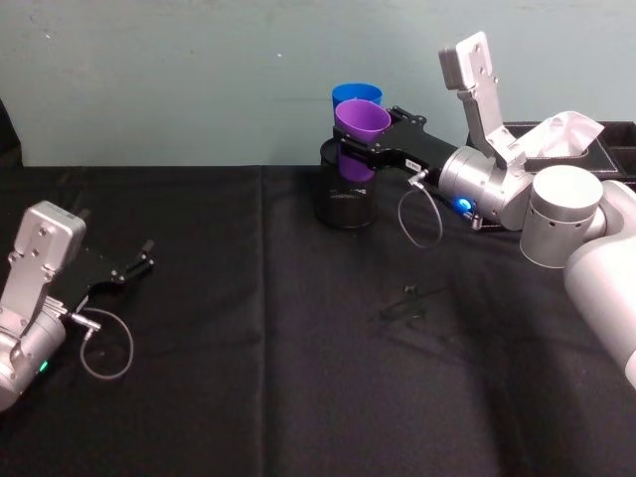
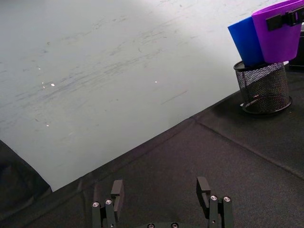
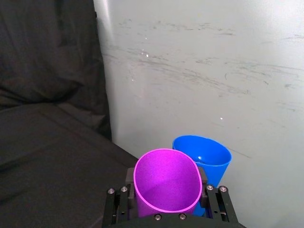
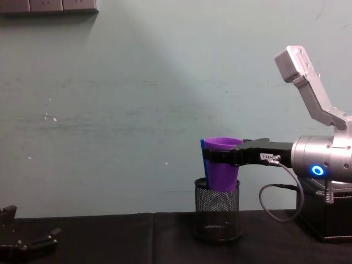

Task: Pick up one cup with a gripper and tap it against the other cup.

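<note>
**Jaws clamped on the purple cup over the mesh holder**

Pinched from both sides just below its rim, the purple cup (image 1: 361,117) hangs upright in the right gripper (image 1: 364,135). The blue cup (image 1: 356,93) stands just behind it, side against side. Both bases meet the mouth of the black mesh pen holder (image 1: 346,207) directly underneath. A black box (image 1: 618,139) sits beyond the right arm. The left gripper (image 2: 160,185), jaws spread, rests low over the black cloth (image 1: 298,378), well apart.

Silver arm (image 1: 489,184), black right claw (image 1: 360,137), blue ring light (image 4: 317,170), grey cable (image 1: 401,213)
</note>
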You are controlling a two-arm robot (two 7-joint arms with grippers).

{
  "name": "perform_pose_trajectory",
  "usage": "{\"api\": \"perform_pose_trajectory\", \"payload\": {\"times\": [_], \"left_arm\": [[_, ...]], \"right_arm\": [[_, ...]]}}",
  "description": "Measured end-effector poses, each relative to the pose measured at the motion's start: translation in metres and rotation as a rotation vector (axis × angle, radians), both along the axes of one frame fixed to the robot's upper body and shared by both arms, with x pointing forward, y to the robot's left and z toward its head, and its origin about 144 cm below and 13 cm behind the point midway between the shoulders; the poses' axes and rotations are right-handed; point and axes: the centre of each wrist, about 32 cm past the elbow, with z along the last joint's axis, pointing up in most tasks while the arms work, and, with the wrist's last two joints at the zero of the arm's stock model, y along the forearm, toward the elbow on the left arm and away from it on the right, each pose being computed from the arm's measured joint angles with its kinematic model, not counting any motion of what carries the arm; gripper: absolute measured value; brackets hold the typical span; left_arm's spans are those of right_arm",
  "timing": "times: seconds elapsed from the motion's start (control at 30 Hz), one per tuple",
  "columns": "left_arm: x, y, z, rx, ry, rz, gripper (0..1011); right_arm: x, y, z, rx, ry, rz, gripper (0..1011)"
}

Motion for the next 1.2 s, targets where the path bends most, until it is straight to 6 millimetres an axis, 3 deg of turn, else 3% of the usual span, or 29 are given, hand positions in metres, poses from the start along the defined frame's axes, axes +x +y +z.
{"api": "perform_pose_trajectory", "payload": {"times": [1.2], "left_arm": [[0.0000,0.0000,0.0000,0.000,0.000,0.000,1000]], "right_arm": [[-0.0001,0.0001,0.0000,-0.002,0.000,0.000,733]]}}
